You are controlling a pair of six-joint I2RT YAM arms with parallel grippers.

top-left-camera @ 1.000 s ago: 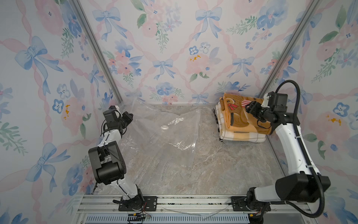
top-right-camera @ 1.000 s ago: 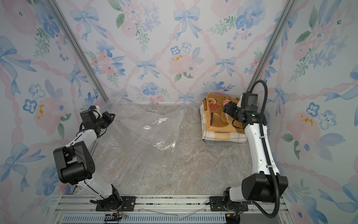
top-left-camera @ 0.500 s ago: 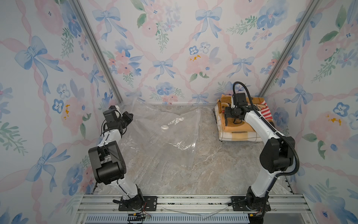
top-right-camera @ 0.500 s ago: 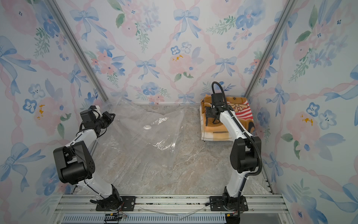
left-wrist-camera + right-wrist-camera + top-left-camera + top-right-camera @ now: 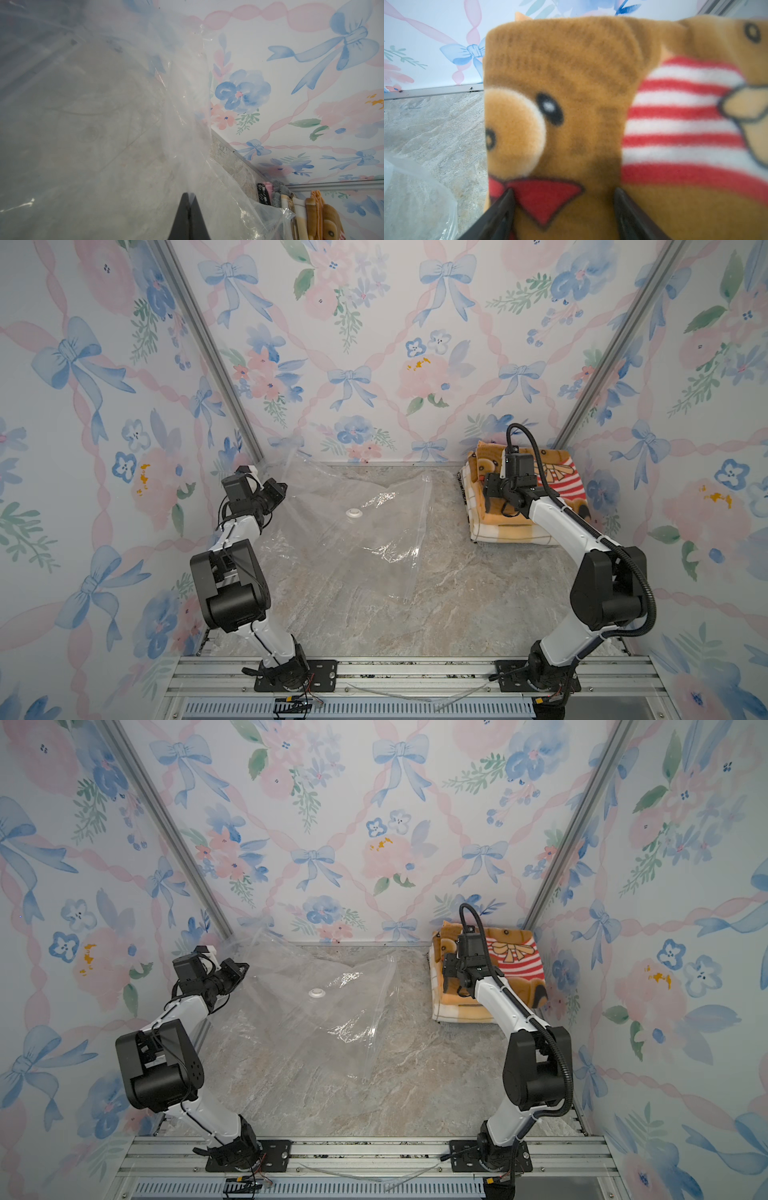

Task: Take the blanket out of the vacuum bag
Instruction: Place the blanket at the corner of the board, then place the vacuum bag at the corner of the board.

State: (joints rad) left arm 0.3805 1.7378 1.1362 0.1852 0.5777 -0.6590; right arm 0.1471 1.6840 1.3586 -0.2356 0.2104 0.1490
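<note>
The vacuum bag (image 5: 353, 539) (image 5: 316, 1019) lies slack and flat across the left half of the table, its white valve cap (image 5: 354, 513) (image 5: 317, 992) facing up. My left gripper (image 5: 282, 489) (image 5: 245, 968) (image 5: 189, 195) is shut on the bag's film at the far left edge, holding that edge raised. The blanket (image 5: 552, 489) (image 5: 515, 961) (image 5: 571, 83), a brown bear print with red and white stripes, sits folded in the back right corner, outside the bag. My right gripper (image 5: 487, 490) (image 5: 449, 974) (image 5: 563, 191) hovers just over its left part, open.
Floral walls close in on three sides, with metal posts (image 5: 208, 348) in the back corners. The blanket lies close against the back wall and the right wall. Bare marble table (image 5: 457, 605) shows in front of it. The bag's open mouth (image 5: 415, 187) ends just left of the blanket.
The right arm has swung about over the blanket and its gripper now sits over the blanket's left part. The left arm and the bag have not moved.
</note>
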